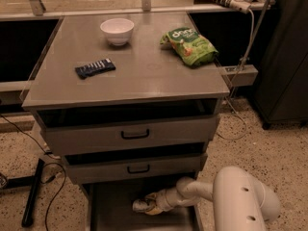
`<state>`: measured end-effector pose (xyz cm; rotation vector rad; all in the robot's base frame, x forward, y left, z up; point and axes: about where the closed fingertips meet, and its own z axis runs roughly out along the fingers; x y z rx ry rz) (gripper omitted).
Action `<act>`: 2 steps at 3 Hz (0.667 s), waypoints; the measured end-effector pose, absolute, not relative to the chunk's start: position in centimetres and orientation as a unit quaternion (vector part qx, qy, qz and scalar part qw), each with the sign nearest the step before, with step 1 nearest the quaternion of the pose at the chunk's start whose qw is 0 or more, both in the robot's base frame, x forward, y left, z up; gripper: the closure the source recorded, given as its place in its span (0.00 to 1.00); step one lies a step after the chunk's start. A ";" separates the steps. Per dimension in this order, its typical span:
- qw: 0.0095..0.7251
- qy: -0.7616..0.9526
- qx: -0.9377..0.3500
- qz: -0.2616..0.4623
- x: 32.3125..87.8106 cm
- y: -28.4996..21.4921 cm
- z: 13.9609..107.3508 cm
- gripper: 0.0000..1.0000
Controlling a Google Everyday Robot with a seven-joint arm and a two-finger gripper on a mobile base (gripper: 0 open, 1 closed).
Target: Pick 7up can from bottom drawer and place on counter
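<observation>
**Can pick from bottom drawer: gripper at the can, lift not yet done**

Speckled floor, grey drawer cabinet mid-scene. Its table [144, 81] carries a white bowl [117, 31] far left-centre, a green snack bag [189, 44] far right and a dark blue packet [95, 68] near left. The near-centre patch is bare.

Bottom drawer [113, 218] is pulled out, under the two handled drawers [134, 134]. 7up can [139, 205] lies on its side on the drawer floor, about mid-width. The arm [192, 191] reaches in from the right. The gripper [150, 207] sits right at the can's right end, touching or overlapping it. Clamped: the fingers have just closed on the can.

Step in hand, my read: secure the can and extract it.

- Confirm the hold before moving; a round can on its side rolls away if nudged.
- Overhang from the middle drawer is tight. Pull toward the near side first, then raise.
- Keep the elbow off the drawer's right wall.
- Set down on the bare near-centre, well apart from bag and packet.
</observation>
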<state>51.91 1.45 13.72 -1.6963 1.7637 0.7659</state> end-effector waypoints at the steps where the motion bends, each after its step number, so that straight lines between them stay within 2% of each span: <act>1: 0.285 0.659 -0.634 0.286 51.9 1.5 13.7 1.00; 2: 0.285 0.663 -0.627 0.291 51.3 1.0 14.0 1.00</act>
